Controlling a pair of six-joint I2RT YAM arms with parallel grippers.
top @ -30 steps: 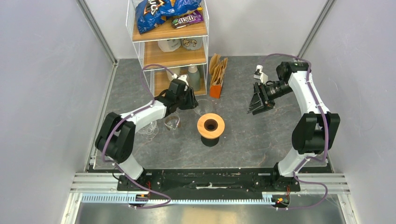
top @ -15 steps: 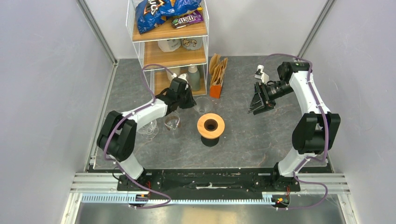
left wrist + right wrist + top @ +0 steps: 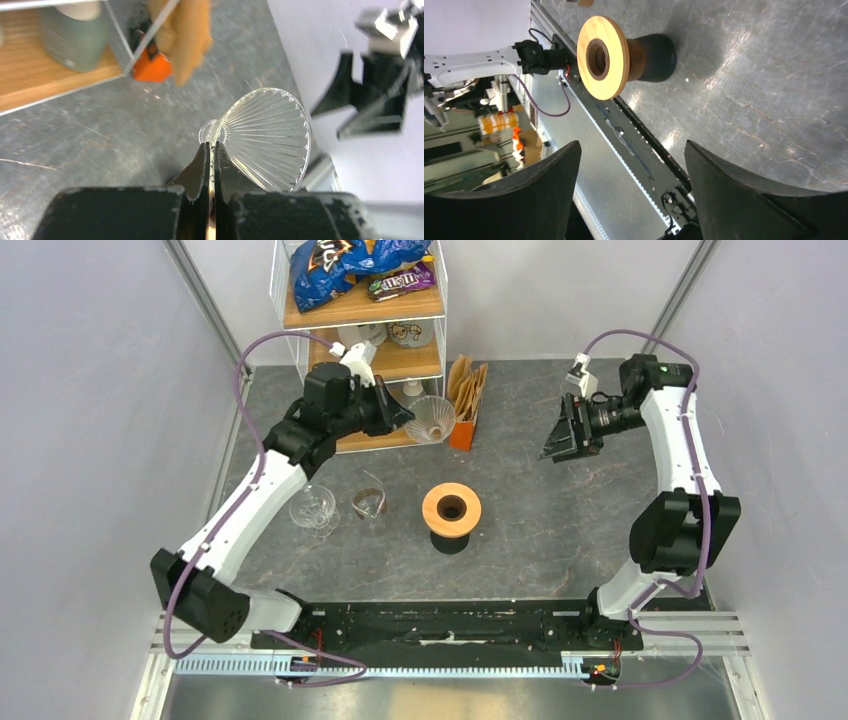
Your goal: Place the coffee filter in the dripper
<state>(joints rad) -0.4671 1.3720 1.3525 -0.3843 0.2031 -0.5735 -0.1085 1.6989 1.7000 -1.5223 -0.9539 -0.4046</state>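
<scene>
Between left jaws, pressed almost fully together, a thin part of the glass dripper (image 3: 270,140) is pinched, right at its wide rim. Dripper is held up off the surface (image 3: 560,530), tipped on its side, w/ ribbed cone & wide mouth lying just past the jaw tips. Beyond those tips, brown coffee filters (image 3: 467,380) are seen upright in an orange holder (image 3: 461,433), nr but apart from the dripper; holder is set just beside the wire shelf rack (image 3: 370,360). Right jaws are spread wide, nothing gripped btwn them, & are held well apart from left jaws, past the dripper. Framed btwn right jaws in wrist view, well beyond them, a wooden ring stand (image 3: 616,70) on a dark base is seen on the surface. Below left jaws, a rounded clear glass (image 3: 313,508) & a smaller glass cup (image 3: 368,502) are stood side by side.
</scene>
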